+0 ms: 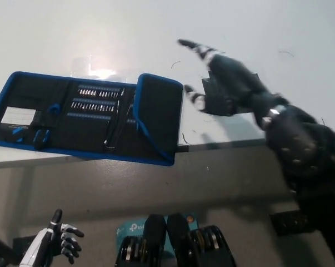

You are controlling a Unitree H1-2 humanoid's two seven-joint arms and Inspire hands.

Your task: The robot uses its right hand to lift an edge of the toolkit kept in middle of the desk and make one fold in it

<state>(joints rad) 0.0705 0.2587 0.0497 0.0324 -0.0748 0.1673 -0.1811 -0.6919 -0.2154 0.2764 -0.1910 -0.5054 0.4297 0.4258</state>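
Lab or workshop: white desk, taped black marker.

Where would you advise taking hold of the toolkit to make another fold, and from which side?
Probably the folded right panel's blue-trimmed edge on the toolkit, approached from the right: that edge looks slightly raised and clear, and the open right hand hovers on that side.
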